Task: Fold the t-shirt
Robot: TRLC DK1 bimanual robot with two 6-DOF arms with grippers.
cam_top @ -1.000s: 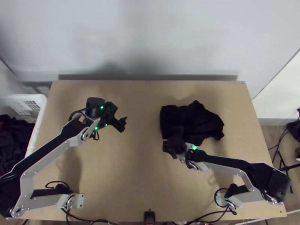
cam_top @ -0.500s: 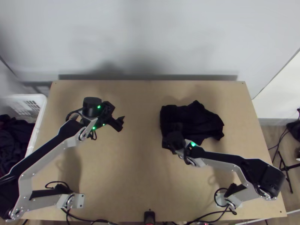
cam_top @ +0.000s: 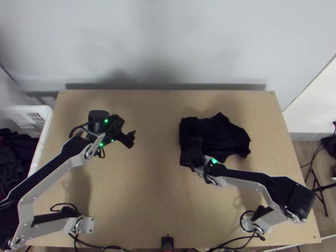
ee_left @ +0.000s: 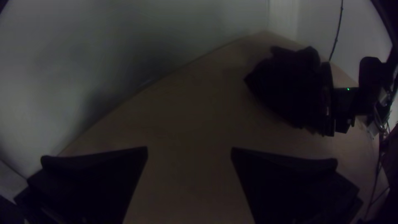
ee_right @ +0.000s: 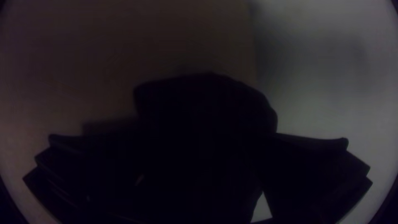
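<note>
The black t-shirt (cam_top: 220, 136) lies compact on the table's right half, its left side fairly straight and its right end uneven; single layers cannot be told apart. Left of it, well away from the cloth, is my left gripper (cam_top: 131, 139). In the left wrist view that gripper (ee_left: 189, 154) stands open with bare table between its fingers, and the t-shirt (ee_left: 286, 83) is farther off. My right gripper (cam_top: 187, 158) is at the shirt's near left corner. The right wrist view has this gripper (ee_right: 203, 145) open, with dark cloth (ee_right: 203, 99) between and beyond its fingers.
A white basket (cam_top: 49, 116) holding dark cloth stands beyond the table's left edge. Bare table (cam_top: 151, 189) lies between the arms. A wall (cam_top: 168, 42) rises behind the far edge, and cables (cam_top: 105, 248) run along the near edge.
The left gripper has shifted slightly left. My right gripper has come down a little at the shirt's near left corner. The shirt lies as before.
</note>
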